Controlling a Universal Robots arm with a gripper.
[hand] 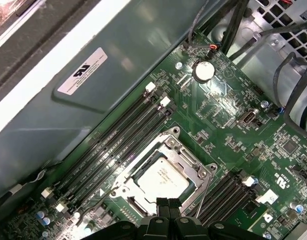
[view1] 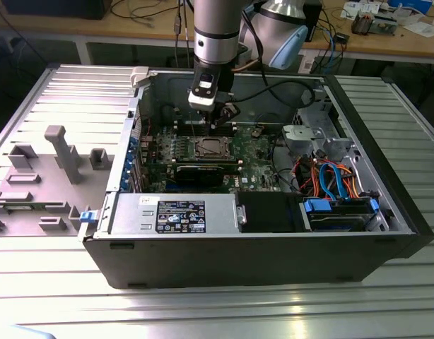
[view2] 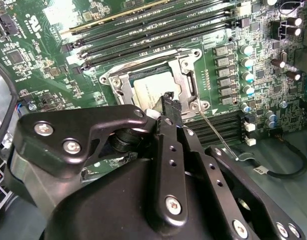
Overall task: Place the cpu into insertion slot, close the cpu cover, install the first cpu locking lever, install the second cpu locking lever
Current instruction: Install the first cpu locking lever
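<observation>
silvery square cpu (hand: pixel 161 181) lying flat, metal cpu cover (hand: pixel 195 171) folded down, framing its top

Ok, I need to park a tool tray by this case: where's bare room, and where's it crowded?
Bare ribbed table lies in front of the case and on the exterior view's right of it. On the exterior view's left a grey fixture takes the table. Inside is crowded: the claw hangs over the cpu, cables beside the drive cage.

The tool (view1: pixel 219 117) hangs close above the cpu (view1: pixel 208 147) inside the open computer case (view1: pixel 238 261).
</observation>
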